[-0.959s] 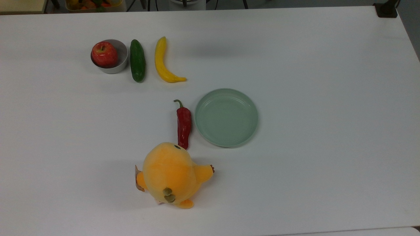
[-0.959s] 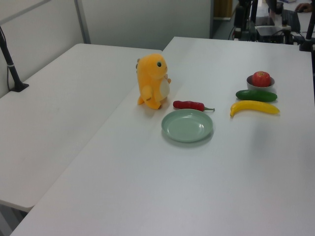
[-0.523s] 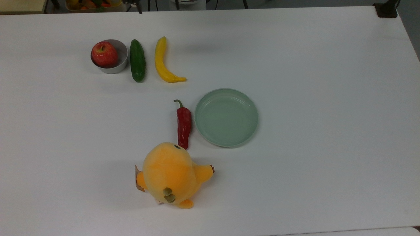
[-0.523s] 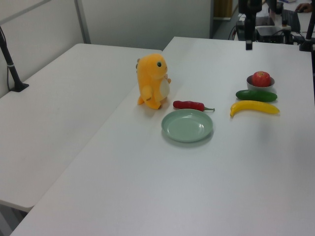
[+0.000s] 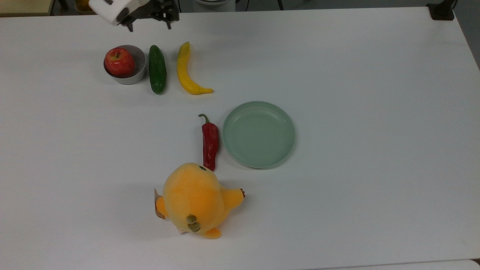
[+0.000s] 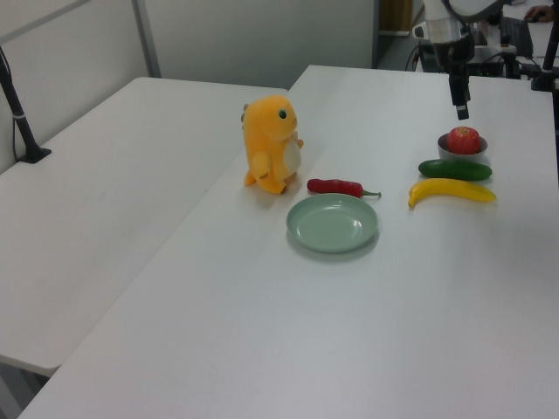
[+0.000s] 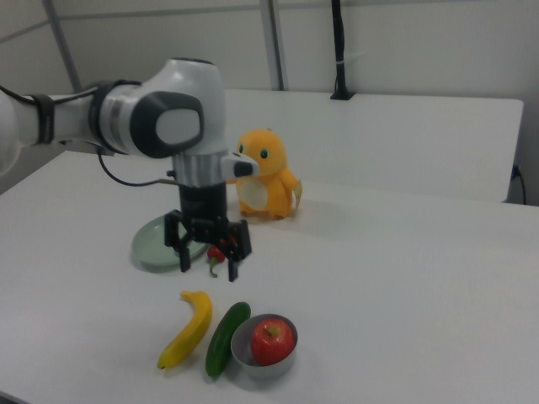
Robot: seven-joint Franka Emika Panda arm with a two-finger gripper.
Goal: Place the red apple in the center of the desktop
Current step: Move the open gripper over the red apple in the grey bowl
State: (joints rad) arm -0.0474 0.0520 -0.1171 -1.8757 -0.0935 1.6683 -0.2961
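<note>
The red apple [image 5: 119, 62] [image 6: 464, 139] [image 7: 272, 340] sits in a small grey bowl [image 5: 130, 79] [image 7: 250, 364] near the far left of the white desktop [image 5: 356, 75] in the top view. My gripper [image 5: 149, 23] [image 7: 208, 263] hangs above the table just beyond the bowl and the cucumber, apart from the apple. Its fingers [image 7: 232, 268] point down, open, with nothing between them. In the left view one finger [image 6: 460, 108] hangs above and slightly left of the apple.
A green cucumber [image 5: 157, 69] and a yellow banana [image 5: 185, 71] lie right of the bowl in the top view. A red chili pepper [image 5: 210, 142] lies beside a pale green plate [image 5: 258, 134] mid-table. An orange plush toy [image 5: 195, 200] stands nearer the front edge.
The arm has come in over the table's far edge and lowered toward the bowl with the apple. Nothing on the table has moved.
</note>
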